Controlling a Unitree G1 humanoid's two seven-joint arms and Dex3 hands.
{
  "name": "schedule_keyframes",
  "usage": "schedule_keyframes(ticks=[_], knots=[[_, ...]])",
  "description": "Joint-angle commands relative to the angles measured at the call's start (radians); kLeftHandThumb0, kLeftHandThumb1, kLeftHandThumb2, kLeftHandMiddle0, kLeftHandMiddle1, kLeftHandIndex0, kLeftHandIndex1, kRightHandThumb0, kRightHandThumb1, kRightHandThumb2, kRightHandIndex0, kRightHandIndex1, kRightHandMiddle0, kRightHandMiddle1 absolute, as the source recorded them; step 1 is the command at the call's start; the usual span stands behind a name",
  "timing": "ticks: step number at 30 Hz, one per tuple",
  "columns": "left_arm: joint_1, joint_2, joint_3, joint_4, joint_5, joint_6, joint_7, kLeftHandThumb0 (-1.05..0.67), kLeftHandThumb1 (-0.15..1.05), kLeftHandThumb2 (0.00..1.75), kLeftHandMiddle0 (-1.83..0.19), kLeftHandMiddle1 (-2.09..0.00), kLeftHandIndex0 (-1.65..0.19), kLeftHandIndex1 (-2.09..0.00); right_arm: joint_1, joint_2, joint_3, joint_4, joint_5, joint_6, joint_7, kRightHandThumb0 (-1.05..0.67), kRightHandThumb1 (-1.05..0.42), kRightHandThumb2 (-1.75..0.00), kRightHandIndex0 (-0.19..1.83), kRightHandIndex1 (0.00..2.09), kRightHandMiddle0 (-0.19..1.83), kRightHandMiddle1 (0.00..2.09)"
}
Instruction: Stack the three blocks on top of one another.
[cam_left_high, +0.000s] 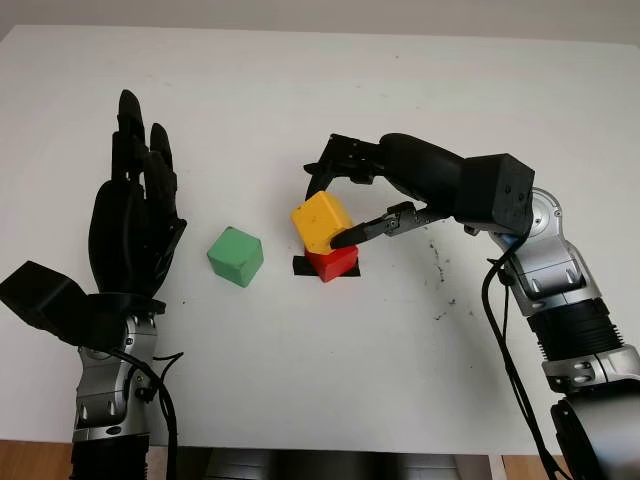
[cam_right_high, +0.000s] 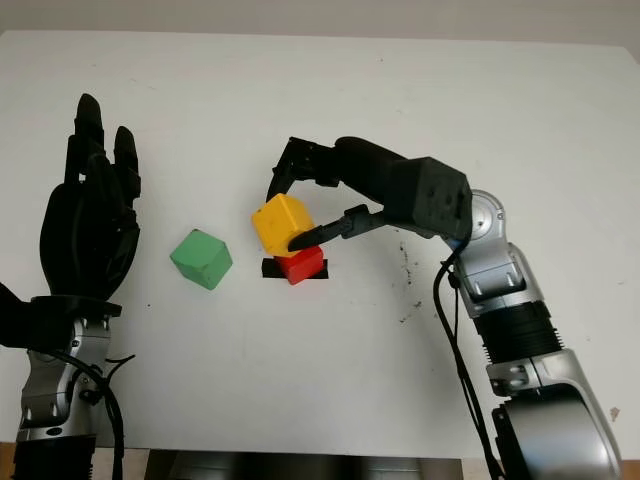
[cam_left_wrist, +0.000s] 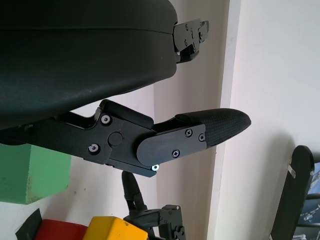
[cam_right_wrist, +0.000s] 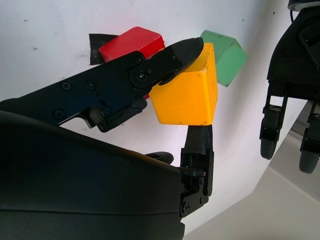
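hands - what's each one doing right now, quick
Left hand: open, raised left of the green block.
Right hand: shut on the yellow block, over the red block.

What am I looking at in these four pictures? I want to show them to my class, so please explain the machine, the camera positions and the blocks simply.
This is a humanoid robot with two black three-finger hands. Two pictures come from its head, looking down at a white table; two come from cameras at its wrists. The right hand grips a yellow block, tilted, over a red block that sits on a black tape mark. A green block stands apart on the table. The left hand is open beside it, holding nothing.
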Motion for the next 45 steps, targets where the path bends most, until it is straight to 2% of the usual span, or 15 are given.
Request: schedule_keyframes(ticks=[1,12,25,37,45], knots=[[0.003,0.004,-0.002,-0.008,0.003,-0.004,0.001,-0.7,1.05,0.65,0.19,0.0,0.19,0.0,-0.004,0.011,0.007,-0.001,0.008,-0.006,0.006,-0.54,-0.88,-0.05,0.31,0.06,0.56,1.5],[0.009,0.002,-0.009,-0.009,0.004,-0.003,0.003,-0.7,1.05,0.64,0.19,0.0,0.19,0.0,0.008,0.011,0.007,0.0,-0.002,0.0,0.0,-0.52,-0.86,-0.05,0.32,0.06,0.58,1.47],[0.014,0.009,-0.005,-0.006,-0.002,-0.009,-0.011,-0.7,1.05,0.64,0.19,0.0,0.19,0.0,0.008,-0.016,-0.005,0.035,-0.02,-0.021,-0.018,-0.54,-0.89,-0.06,0.29,0.05,0.51,1.52],[0.024,0.023,0.007,-0.014,-0.023,0.0,-0.028,-0.7,1.05,0.65,0.19,0.0,0.19,0.0,0.021,-0.025,-0.021,-0.022,-0.037,0.063,-0.057,-0.51,-0.91,-0.06,0.28,0.04,0.46,1.6],[0.025,0.024,0.011,-0.023,-0.019,0.01,-0.021,-0.7,1.05,0.64,0.19,0.0,0.19,0.0,0.022,-0.018,-0.025,0.001,-0.035,0.052,-0.075,-0.54,-0.93,-0.06,0.27,0.04,0.42,1.64]])
